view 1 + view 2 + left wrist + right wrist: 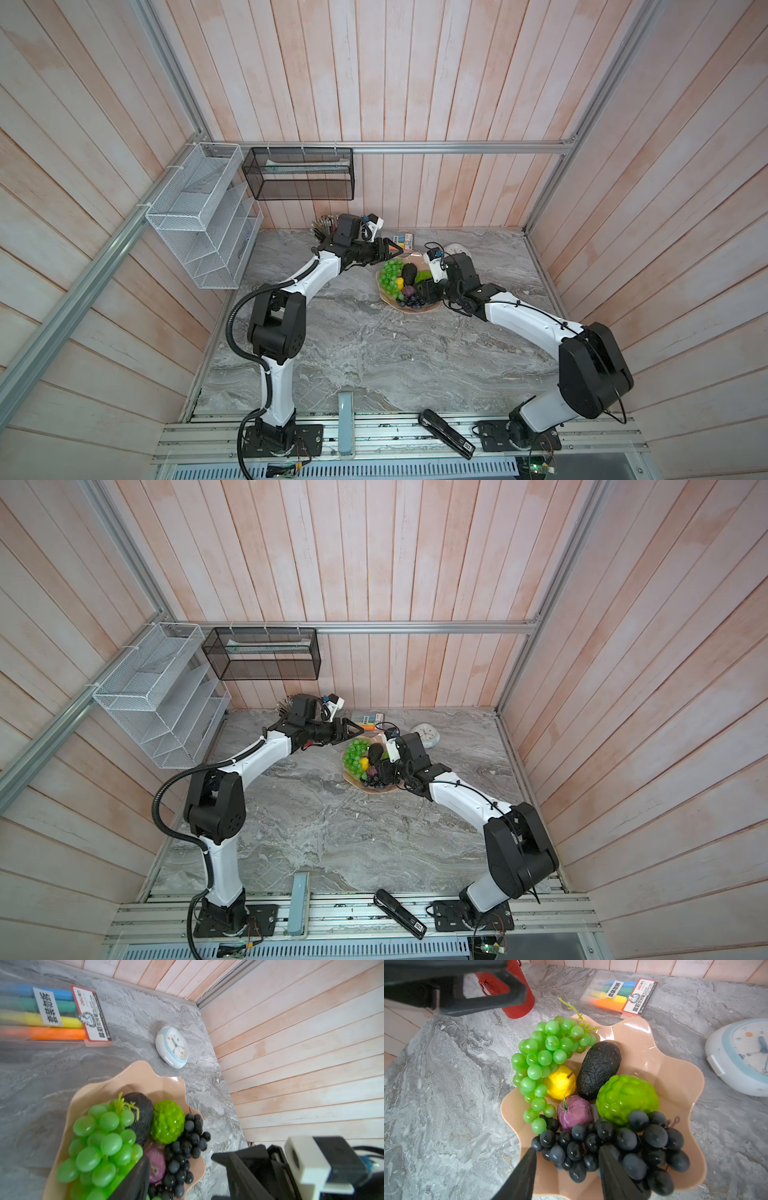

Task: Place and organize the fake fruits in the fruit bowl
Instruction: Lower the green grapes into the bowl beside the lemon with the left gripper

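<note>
Right wrist view: all six fruits [598, 1070] lie in the bowl [675, 1076], far on the bench [374, 353]. Right gripper [566, 1148] straddles the black grapes [654, 1136]; grip cannot be told. Left gripper [395, 248] released, above bowl's far-left rim.

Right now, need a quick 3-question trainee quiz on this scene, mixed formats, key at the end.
1. Multiple choice: which thing sits outside the fruit bowl? A) avocado B) white clock C) purple ball
2. True or false: the left gripper hovers by the bowl's far edge with its fingers spread and nothing held between them.
3. Fill in: the right gripper is down in the bowl with part of the ______ grape bunch between its fingers.
Key: 1 B. 2 true. 3 black-purple; that is the black-purple grape bunch, at the near side of the bowl.
</note>
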Robot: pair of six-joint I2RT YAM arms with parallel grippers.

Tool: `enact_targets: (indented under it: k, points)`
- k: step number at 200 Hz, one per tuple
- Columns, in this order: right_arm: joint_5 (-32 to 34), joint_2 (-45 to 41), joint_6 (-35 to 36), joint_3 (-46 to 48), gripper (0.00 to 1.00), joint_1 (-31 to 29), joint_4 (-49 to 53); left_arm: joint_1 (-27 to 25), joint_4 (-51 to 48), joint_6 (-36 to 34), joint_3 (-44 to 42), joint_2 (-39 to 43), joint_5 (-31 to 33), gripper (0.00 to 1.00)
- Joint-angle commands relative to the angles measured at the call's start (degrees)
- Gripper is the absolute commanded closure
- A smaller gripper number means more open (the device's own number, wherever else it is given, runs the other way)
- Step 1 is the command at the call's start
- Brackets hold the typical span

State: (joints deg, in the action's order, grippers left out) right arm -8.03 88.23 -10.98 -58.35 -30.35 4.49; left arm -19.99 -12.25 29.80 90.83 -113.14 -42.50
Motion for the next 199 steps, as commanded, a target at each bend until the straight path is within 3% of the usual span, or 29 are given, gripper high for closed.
enact_targets:
  k: [1, 12, 24, 199]
  points:
    - [0.50, -1.13, -0.81, 1.18, 0.49, -0.40, -0.59, 0.98, 1.52, 0.84, -3.70, 3.43, 5.58, 0.52]
    - [0.32, -1.16, -0.88, 1.40, 0.50, -0.43, -0.71, 1.00, -0.01, -0.53, -4.56, 4.09, 7.23, 0.61]
    - [0.17, -1.30, -0.88, 1.78, 0.50, -0.50, -0.98, 0.96, -0.89, -1.27, -5.25, 4.19, 7.46, 0.63]
    - [-0.13, -0.25, -1.66, 1.59, 0.50, -0.83, -0.80, -0.84, 1.68, -3.17, -7.96, -3.92, 6.28, 0.63]
